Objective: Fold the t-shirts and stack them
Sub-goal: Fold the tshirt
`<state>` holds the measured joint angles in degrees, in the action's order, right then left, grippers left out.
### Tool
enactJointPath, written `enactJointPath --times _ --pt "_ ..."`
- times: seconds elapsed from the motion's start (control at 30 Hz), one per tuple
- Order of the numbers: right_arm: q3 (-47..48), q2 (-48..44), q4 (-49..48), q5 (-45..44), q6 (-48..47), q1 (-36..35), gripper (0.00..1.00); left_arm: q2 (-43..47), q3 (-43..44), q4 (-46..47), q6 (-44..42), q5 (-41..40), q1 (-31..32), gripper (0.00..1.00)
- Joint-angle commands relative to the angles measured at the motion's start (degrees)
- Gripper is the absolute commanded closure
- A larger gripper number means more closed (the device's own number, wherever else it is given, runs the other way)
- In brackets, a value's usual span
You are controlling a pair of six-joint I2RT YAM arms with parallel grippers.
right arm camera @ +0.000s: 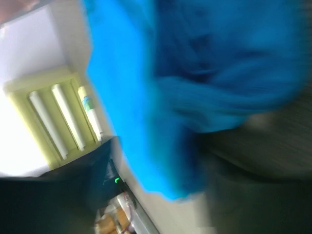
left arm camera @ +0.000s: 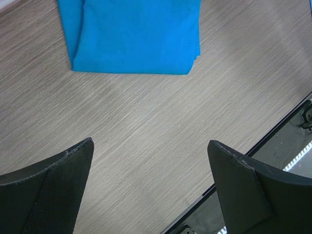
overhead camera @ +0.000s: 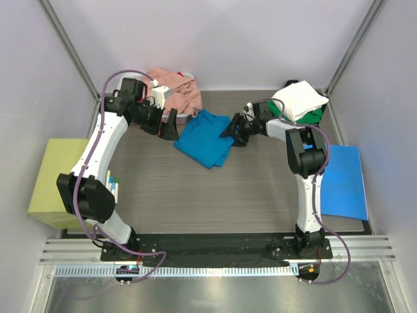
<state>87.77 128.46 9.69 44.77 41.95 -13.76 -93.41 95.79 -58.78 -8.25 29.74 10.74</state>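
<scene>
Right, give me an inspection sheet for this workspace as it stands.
Surface: grey wood-grain table, flat.
Job's things: folded teal-blue cloth t-shirt at centre; crumpled salmon-pink t-shirt far left; folded white t-shirt atop green t-shirt, far right.
Clutter: stiff blue rectangular sheet, right; yellow-green box-like block, left.
Hands: left hand open above the table; right hand at the teal-blue t-shirt's edge, state unclear.
Cables: purple cables looped along both arms.
Surroundings: pale walls; metal frame posts and front rail.

Grey wood-grain table (overhead camera: pixel 195 195); pale walls (overhead camera: pixel 228 39)
</scene>
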Motion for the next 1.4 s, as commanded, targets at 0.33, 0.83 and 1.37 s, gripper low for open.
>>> enactJointPath --times 0.33,0.83,1.37 --pt "-3.7 5.7 0.6 -7.3 1.0 -1.6 0.99 2.0 -0.3 -0.3 -1.5 0.5 -0.2 0.0" --pt "34.7 2.7 19.7 -9.6 -2.7 8.1 0.99 2.8 -0.5 -0.2 -0.6 1.4 -0.2 0.0" --pt "48.6 6.6 19.1 -0.3 6.8 21.6 0.99 2.9 1.7 -0.8 0.2 1.9 -0.2 0.0"
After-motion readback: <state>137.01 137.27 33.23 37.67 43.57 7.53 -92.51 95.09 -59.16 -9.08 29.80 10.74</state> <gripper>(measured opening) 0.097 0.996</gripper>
